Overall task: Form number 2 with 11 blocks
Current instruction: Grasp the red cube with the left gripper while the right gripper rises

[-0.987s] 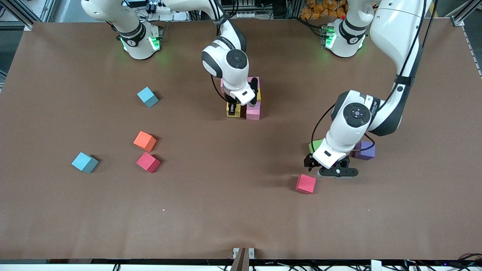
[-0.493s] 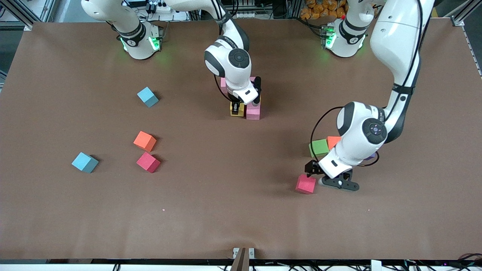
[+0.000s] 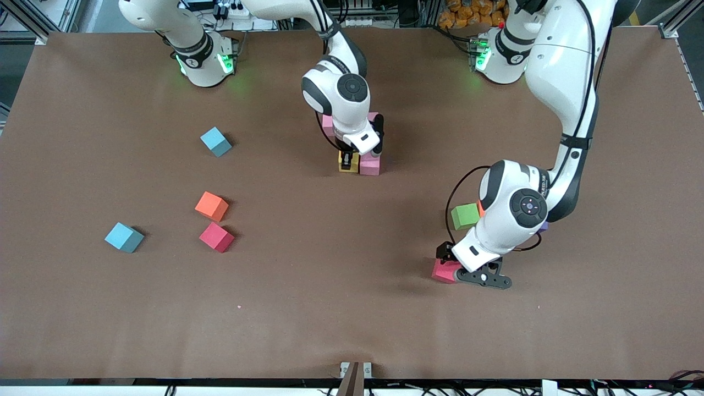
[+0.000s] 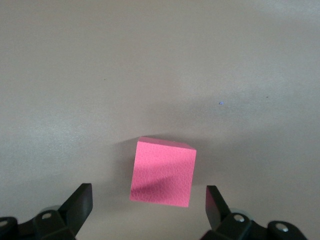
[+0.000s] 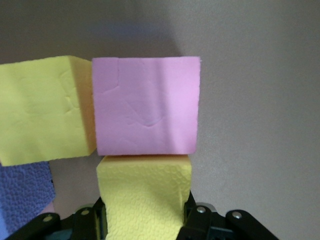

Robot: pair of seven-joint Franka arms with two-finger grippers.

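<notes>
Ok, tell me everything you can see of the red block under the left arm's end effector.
The red block is a small pinkish-red matte foam cube, resting flat on the brown table and turned slightly askew. It stands apart from the other blocks, nearer the front camera than the green block. The left end effector is open, its fingers on either side of the block, not touching it.

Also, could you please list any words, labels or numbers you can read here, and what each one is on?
No text here is legible.
Small dark lettering on the right arm: too small to read.
Similar lettering on the left arm: too small to read.
The blocks show no text.
</notes>
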